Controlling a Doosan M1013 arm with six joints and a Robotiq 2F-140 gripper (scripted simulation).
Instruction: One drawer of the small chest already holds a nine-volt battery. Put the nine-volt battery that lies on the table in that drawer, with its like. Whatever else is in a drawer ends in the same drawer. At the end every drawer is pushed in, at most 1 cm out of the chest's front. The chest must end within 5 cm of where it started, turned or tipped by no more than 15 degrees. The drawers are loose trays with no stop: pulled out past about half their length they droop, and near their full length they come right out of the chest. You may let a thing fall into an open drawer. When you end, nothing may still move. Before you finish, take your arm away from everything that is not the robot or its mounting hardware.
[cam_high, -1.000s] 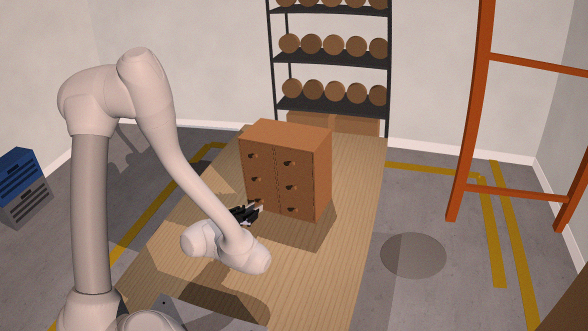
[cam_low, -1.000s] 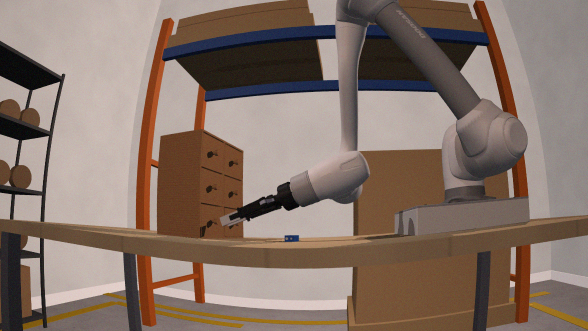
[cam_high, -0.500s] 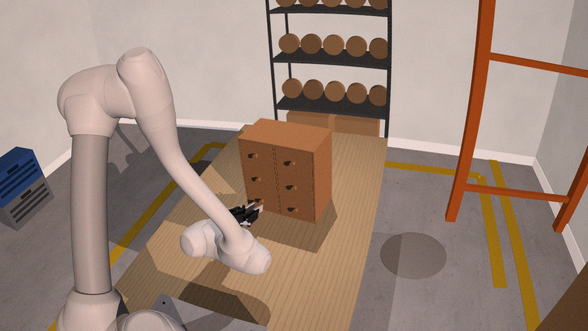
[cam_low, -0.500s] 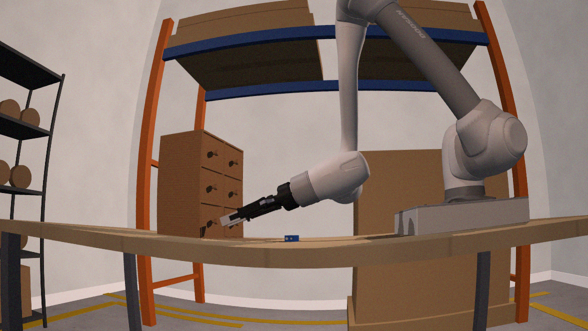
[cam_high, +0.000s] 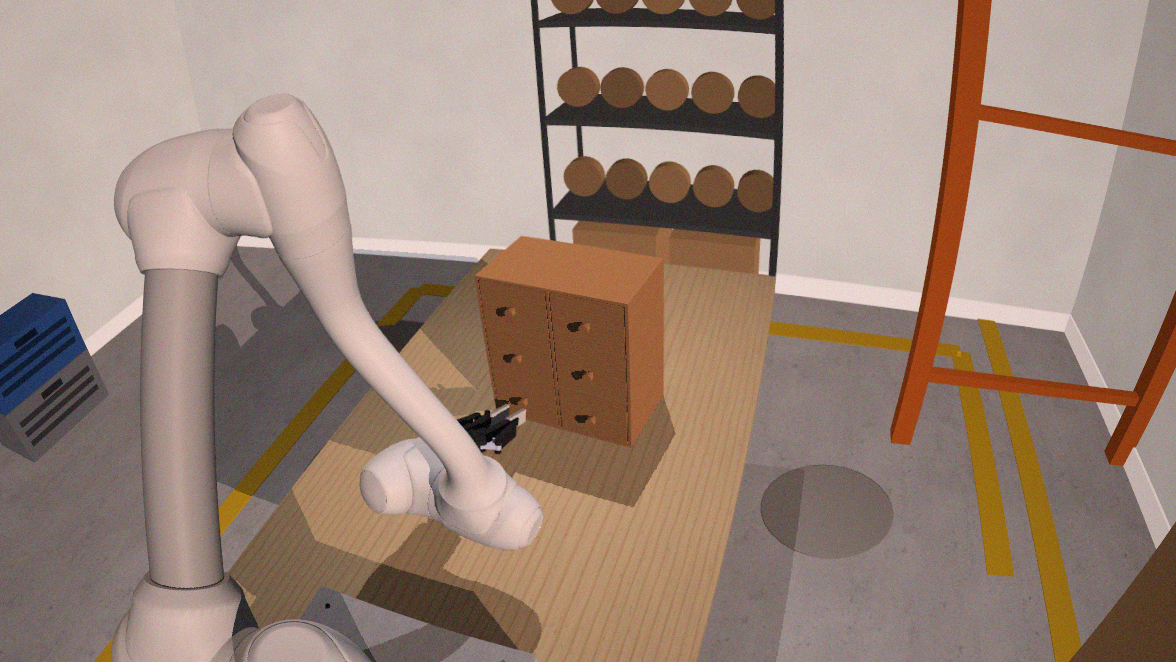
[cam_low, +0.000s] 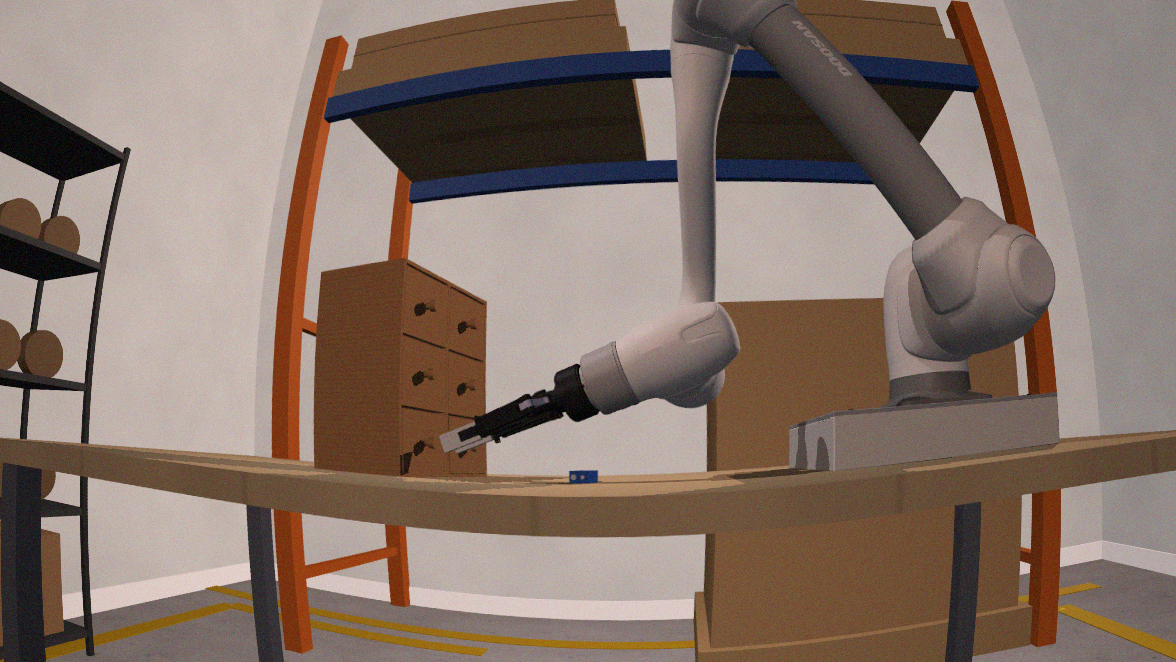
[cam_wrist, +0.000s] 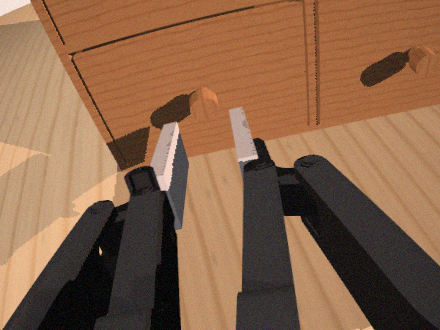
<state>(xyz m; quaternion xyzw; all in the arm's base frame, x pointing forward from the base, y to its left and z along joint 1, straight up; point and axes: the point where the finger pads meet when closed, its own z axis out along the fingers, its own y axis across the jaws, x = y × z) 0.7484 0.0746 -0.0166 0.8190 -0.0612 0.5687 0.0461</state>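
Wrist view: jaws narrowly apart, empty, just short of chest's (cam_high: 608, 271) bottom-left knob (cam_wrist: 203, 100).

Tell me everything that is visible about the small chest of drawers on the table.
The small chest is a wood-look box that stands upright on the table. Its front holds six drawers in two columns of three, each with a round peg knob; all look pushed in. The gripper points at the lower left drawer's knob, its fingers partly closed with a gap, just short of the knob and holding nothing. Nothing lies on the chest's top.
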